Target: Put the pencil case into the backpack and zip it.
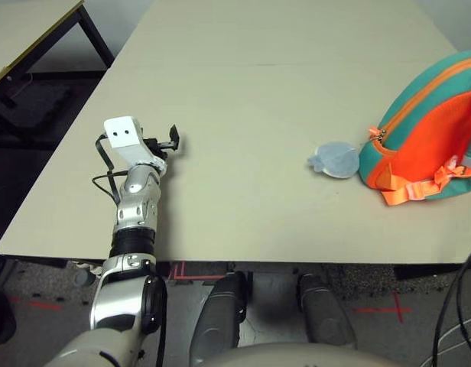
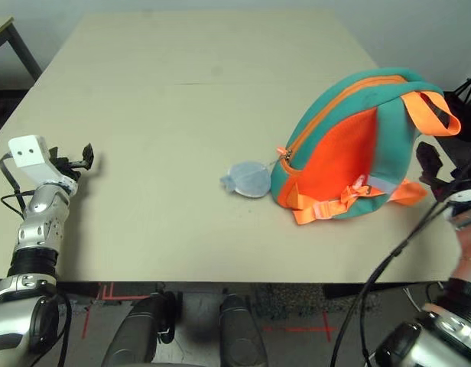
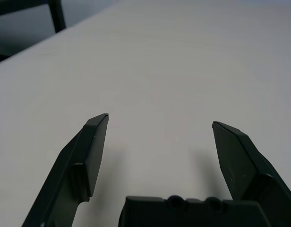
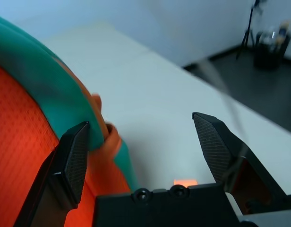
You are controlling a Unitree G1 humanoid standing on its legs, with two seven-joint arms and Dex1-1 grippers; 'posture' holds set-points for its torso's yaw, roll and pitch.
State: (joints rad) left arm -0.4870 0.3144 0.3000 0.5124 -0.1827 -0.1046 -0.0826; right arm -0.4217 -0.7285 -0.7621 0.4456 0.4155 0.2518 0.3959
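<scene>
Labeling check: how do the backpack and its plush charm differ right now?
The backpack is teal-green with an orange panel and straps; the plush charm is pale grey-blue. The backpack is much larger and bulges up off the table; the charm is small and lies flat. The backpack lies toward the robot's right; the charm sits on its left side, by the zipper end. Both rest on the table.
</scene>
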